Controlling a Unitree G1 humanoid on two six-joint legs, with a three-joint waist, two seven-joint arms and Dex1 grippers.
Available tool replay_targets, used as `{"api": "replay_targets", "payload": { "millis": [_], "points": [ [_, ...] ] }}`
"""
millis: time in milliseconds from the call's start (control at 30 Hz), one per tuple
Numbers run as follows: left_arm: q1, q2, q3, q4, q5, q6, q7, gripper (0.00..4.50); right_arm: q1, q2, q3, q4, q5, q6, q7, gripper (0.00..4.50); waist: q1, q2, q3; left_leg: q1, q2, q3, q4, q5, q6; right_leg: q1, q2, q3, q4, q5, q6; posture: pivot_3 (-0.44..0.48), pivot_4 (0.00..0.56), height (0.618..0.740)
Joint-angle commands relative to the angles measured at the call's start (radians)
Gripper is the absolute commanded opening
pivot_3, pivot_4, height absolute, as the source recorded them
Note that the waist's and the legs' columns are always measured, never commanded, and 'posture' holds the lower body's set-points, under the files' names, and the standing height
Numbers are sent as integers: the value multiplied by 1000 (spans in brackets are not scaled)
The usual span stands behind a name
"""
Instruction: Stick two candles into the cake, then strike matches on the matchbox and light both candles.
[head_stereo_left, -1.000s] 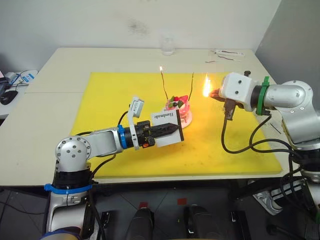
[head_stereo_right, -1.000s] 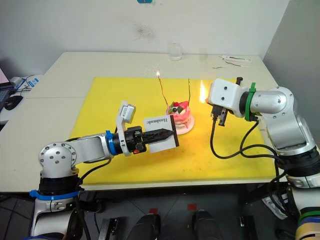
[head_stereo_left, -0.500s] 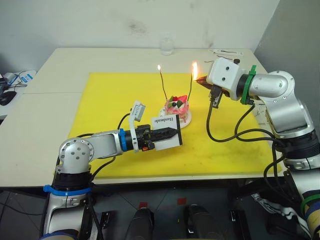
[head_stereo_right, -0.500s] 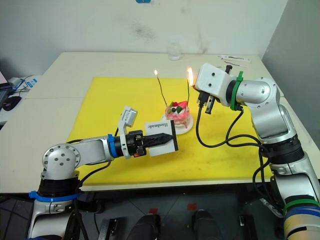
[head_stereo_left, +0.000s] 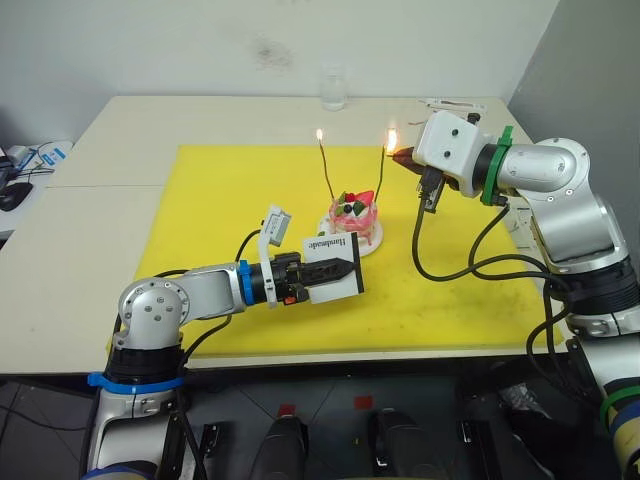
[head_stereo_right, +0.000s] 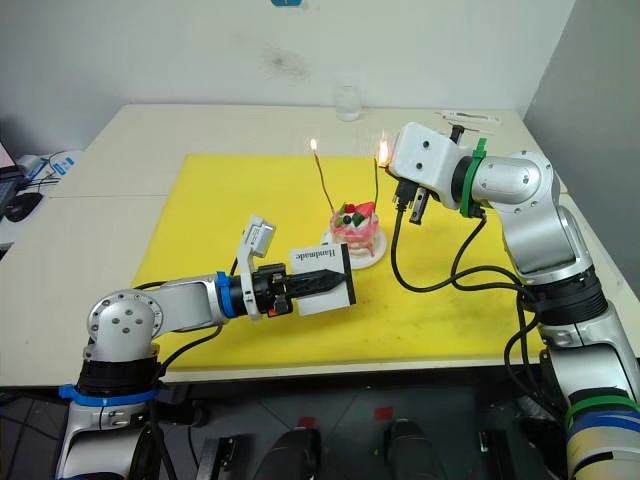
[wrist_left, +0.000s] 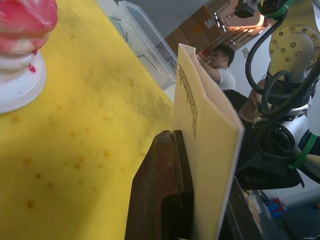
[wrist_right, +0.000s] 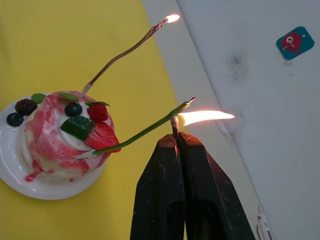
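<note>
The pink-and-red cake (head_stereo_left: 356, 213) stands on its white plate (head_stereo_left: 372, 240) in the middle of the yellow mat. Two candles are stuck in it. The left candle (head_stereo_left: 327, 168) burns with a small flame at its top. The right candle (wrist_right: 142, 133) is green, and its dark tip lies right beside a match flame. My right gripper (wrist_right: 176, 136) is shut on the burning match (wrist_right: 174, 123), held at that tip. My left gripper (head_stereo_left: 343, 266) is shut on the white matchbox (head_stereo_left: 333, 270), held on edge just in front of the cake.
A yellow mat (head_stereo_left: 220, 200) covers the table's middle. A glass (head_stereo_left: 335, 90) stands at the table's far edge, and small items (head_stereo_left: 455, 105) lie at the back right. In the left wrist view, a clear bin (wrist_left: 145, 45) and a person (wrist_left: 220, 62) show beyond the table.
My right gripper has carried the burning match leftward from the mat's right side to the right candle's tip. The match flame has shrunk. The left gripper and matchbox have barely moved.
</note>
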Motion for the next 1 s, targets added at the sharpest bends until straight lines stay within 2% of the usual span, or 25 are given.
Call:
{"api": "replay_targets", "payload": {
  "millis": [33,1000],
  "points": [
    [-9,-7,2,-30,0,-15,-20,0,-33,-6,-10,-27,-10,-12,-3,8,0,0,0,0,0,0,0,0,0,0,0,0,0,0,0,0,150,740],
    [-24,-19,1,-23,22,-9,-41,0,-18,-22,-15,-61,-9,12,5,8,0,0,0,0,0,0,0,0,0,0,0,0,0,0,0,0,150,740]
  ]
}}
